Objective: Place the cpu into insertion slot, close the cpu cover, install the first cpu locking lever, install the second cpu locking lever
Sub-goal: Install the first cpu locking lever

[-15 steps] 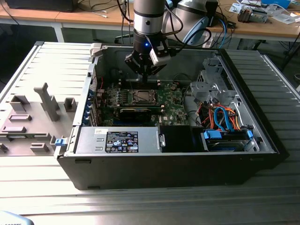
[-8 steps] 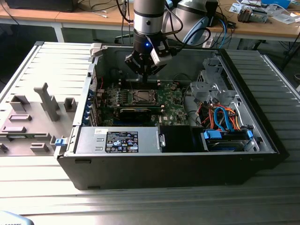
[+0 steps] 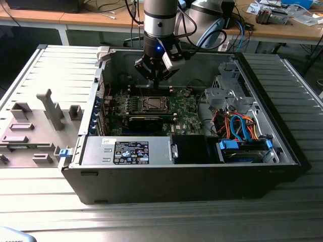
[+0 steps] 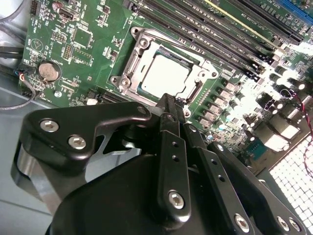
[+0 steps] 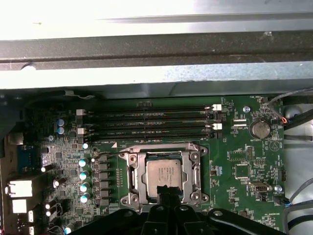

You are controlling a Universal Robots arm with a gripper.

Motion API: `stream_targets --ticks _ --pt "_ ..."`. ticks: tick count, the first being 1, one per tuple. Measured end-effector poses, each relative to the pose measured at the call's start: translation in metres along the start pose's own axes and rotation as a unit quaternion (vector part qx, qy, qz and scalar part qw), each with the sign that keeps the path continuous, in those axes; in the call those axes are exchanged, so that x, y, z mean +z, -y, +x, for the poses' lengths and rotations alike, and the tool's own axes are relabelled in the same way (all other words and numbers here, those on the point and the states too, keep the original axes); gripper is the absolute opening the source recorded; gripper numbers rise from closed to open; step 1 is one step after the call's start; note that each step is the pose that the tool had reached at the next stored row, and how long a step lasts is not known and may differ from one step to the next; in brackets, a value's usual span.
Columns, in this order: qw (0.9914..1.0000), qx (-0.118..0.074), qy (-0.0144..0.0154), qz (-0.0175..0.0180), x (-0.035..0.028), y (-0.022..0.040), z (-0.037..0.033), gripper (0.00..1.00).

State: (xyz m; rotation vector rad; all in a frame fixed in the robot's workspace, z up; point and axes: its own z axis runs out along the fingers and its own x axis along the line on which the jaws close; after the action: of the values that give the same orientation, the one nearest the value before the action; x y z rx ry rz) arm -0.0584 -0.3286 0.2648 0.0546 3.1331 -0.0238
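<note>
The cpu (image 5: 166, 172), a pale silver square chip, lies flat in the socket on the green motherboard (image 5: 234, 152). It also shows in the second wrist view as the cpu (image 4: 164, 76). The cpu cover (image 5: 195, 171), a silver metal frame, lies down around the chip, which shows through its window; the cpu cover (image 4: 128, 68) looks the same there. My gripper (image 5: 165, 190) hangs just above the socket's near edge with its black fingers together and nothing between them. In the exterior view the gripper (image 3: 157, 78) is inside the open case above the socket (image 3: 153, 103). The locking levers lie flat along the socket's sides.
Memory slots (image 5: 146, 122) run beside the socket. A black card (image 3: 146, 121), a power supply (image 3: 126, 150) and a drive bay with orange and blue cables (image 3: 239, 128) share the case. A grey fixture plate (image 3: 35, 121) lies at the exterior view's left. The case walls (image 3: 101, 75) ring the work area.
</note>
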Motion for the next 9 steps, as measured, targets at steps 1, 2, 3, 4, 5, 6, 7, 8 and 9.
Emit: stream_targets --ticks 1,2,3,4,5,6,7,8,9 --pt "1.00000 0.000 0.0000 0.0000 0.0000 0.0000 0.0000 0.11" --pt "1.00000 -0.001 0.0000 0.0000 0.0000 0.0000 0.0000 0.11" --pt "1.00000 -0.001 0.0000 0.0000 0.0000 0.0000 0.0000 0.11" --pt "1.00000 -0.002 0.0001 0.0000 0.0000 0.0000 0.0000 0.11" --pt "1.00000 -0.002 0.0001 0.0000 0.0000 0.0000 0.0000 0.11" --pt "1.00000 -0.003 0.0000 0.0000 0.0000 0.0000 0.0000 0.11" --pt "0.99999 -0.003 0.0000 0.0000 0.0000 0.0000 0.0000 0.11" --pt "0.99999 -0.004 0.0001 0.0000 0.0000 0.0000 0.0000 0.11" --pt "0.99999 -0.004 0.0001 0.0000 0.0000 0.0000 0.0000 0.11"
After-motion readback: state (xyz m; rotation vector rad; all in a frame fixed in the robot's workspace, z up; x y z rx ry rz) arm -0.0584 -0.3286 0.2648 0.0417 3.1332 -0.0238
